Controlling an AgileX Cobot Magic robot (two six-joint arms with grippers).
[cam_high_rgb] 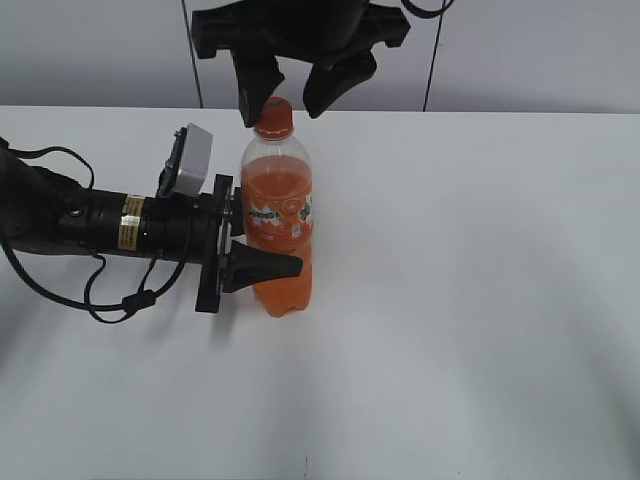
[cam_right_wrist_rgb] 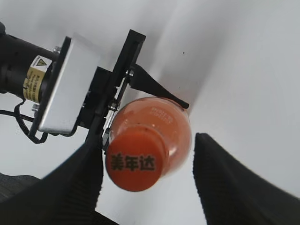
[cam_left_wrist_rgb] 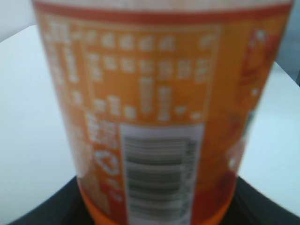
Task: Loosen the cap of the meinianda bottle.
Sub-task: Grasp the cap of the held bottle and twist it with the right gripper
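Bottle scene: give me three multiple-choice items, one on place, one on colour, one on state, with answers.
1. Where does the left gripper hold the bottle?
A. at the cap
B. around the lower body and label
C. under the base

2. What colour is the cap?
A. orange
B. blue
C. white

3. How does the right gripper stand at the cap?
A. fingers on either side of it, the right one clearly apart
B. clamped tight on it
C. far off to one side of the table

Answers:
1. B, the exterior view shows its fingers around the body below the label's middle.
2. A, the right wrist view shows an orange top with dark print.
3. A, that view shows a gap between the cap and the right finger.
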